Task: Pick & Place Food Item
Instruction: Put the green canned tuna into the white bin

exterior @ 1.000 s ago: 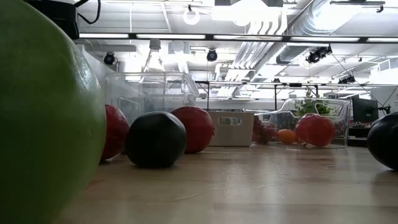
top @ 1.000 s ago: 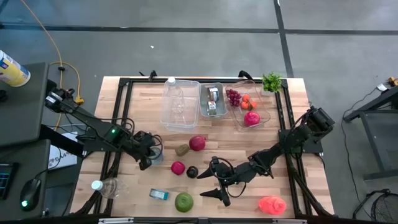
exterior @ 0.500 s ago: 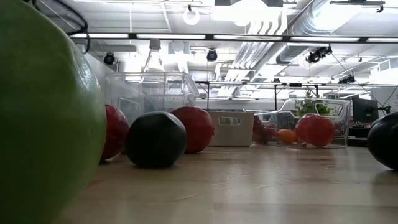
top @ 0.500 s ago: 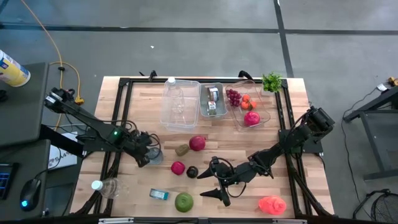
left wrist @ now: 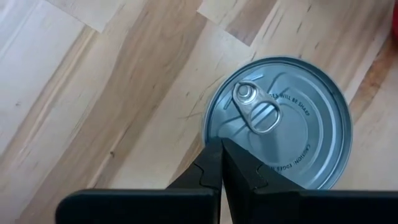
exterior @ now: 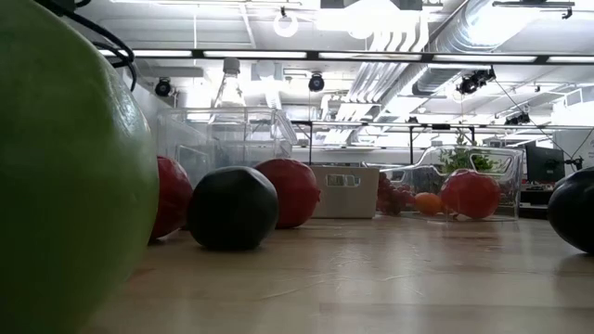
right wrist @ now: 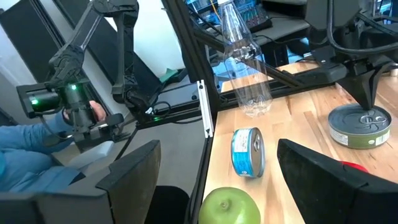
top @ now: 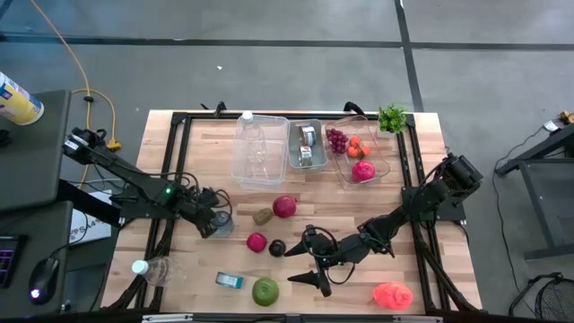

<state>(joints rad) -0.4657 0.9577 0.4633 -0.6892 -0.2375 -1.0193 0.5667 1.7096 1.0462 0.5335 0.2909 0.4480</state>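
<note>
A silver tin can [left wrist: 280,124] with a pull tab stands upright on the wooden table [top: 197,144] at its left side. My left gripper [left wrist: 222,158] is shut and points down over the rim of the can's lid; it also shows in the right wrist view [right wrist: 371,106]. My right gripper [top: 297,266] hangs open near the table's near edge. It lies roughly level to the right of a black plum [top: 277,248] and a green apple [top: 265,290] and holds nothing. My left gripper comes at the can's lid [right wrist: 367,118] from above with its shut fingertips [left wrist: 214,165] over the lid's edge, beside the pull tab [left wrist: 256,112]. I cannot tell whether the tips touch the lid or stand just above it.
A red apple [top: 284,206], a brown fruit [top: 261,216] and a small red fruit [top: 256,241] lie mid-table. A blue tin [top: 230,280], a clear bottle [top: 152,269] and a pink item [top: 392,294] lie near the front edge. Clear bins [top: 260,151] [top: 359,152] and a metal tray [top: 306,145] line the far side.
My left gripper has come down toward the tin can, staying shut. The can and the fruits have kept their places.
</note>
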